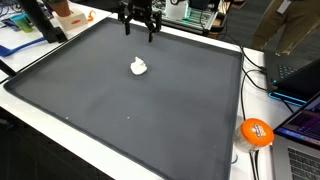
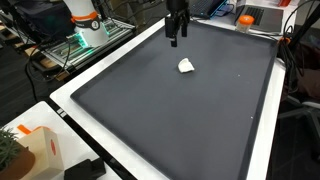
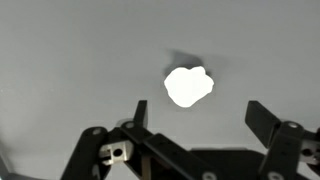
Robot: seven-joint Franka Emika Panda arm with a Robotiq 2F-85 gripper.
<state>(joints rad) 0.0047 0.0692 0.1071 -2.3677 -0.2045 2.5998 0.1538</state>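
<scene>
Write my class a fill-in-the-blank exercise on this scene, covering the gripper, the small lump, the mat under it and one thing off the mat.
1. The gripper hangs over the mat with its jaws ____.
2. The small lump lying on the mat is ____ in colour.
3. Between its fingers the gripper holds ____.
4. Off the mat, the round thing is ____ in colour.

Missing words: open; white; nothing; orange.

white lump (image 1: 139,67) on dark grey mat (image 1: 150,120), black gripper (image 1: 140,30)
</scene>
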